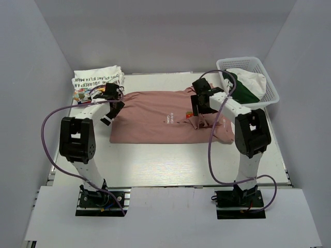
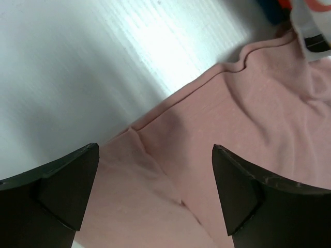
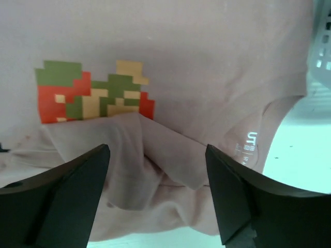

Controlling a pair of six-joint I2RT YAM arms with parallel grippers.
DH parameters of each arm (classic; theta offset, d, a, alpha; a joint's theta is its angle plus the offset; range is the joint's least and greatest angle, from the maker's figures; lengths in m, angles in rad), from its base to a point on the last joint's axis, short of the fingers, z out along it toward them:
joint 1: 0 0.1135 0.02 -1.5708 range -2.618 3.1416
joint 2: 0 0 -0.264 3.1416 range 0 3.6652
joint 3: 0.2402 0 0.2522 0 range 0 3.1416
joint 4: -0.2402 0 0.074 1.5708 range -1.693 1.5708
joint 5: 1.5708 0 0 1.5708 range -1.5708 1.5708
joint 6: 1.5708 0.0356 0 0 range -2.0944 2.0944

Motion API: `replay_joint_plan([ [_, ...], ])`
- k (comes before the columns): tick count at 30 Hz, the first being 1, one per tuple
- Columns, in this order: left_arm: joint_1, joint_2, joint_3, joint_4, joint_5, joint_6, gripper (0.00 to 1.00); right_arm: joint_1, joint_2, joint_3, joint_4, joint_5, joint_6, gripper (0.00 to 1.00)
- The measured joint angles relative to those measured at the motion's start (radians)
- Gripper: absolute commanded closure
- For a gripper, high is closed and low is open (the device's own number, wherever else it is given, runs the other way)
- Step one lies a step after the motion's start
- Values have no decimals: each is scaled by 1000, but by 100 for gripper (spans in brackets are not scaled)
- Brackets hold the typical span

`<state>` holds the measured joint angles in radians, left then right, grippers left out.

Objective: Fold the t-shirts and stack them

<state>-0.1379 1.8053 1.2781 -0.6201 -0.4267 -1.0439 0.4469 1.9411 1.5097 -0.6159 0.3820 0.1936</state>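
Seen from above, two arms work one white table (image 1: 181, 165) carrying two t-shirts. The dusty-pink shirt (image 1: 155, 121) lies spread flat at the centre, apparently laid out for folding, while the white shirt (image 1: 95, 80) with dark lettering sits already folded at the far left corner, where it would serve as the base of the stack. The left gripper (image 1: 114, 108) hangs over the pink shirt's left edge and the right gripper (image 1: 198, 114) over its rumpled right side, one at each end, as a fold across the width would call for. One white basket (image 1: 271, 90) stands at the far right, holding a green garment (image 1: 243, 93) and a white garment (image 1: 253, 80). The left wrist camera shows the left gripper (image 2: 155, 194) with its two fingers spread wide and nothing between them; the pink hem (image 2: 181, 98) runs diagonally below, bare table beside it. The right wrist camera shows the right gripper (image 3: 158, 196) likewise parted and empty above a bunched fold of pink cloth (image 3: 155, 150), which lies just under one pixel-style chest print (image 3: 93, 93) of red, green and tan. The basket's wall shows at the frame's right edge. The pink shirt looks only partly folded, and it is not yet stacked.
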Motion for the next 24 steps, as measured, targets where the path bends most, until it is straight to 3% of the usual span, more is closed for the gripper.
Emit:
replay_joint_plan([
  [1, 4, 1, 2, -4, 6, 8, 0, -6, -2, -5, -2, 0, 0, 10],
  [4, 8, -23, -26, -3, 33, 26, 0, -12, -81, -116, 46, -27, 7, 10],
  [12, -7, -225, -253, 83, 201, 128, 0, -2, -445, -516, 245, -285, 56, 10],
  [17, -11, -254, -335, 177, 290, 178, 0, 0, -422, -574, 342, -388, 89, 10],
  [24, -11, -174, -336, 222, 323, 216, 0, 0, -275, -547, 457, -387, 145, 10],
])
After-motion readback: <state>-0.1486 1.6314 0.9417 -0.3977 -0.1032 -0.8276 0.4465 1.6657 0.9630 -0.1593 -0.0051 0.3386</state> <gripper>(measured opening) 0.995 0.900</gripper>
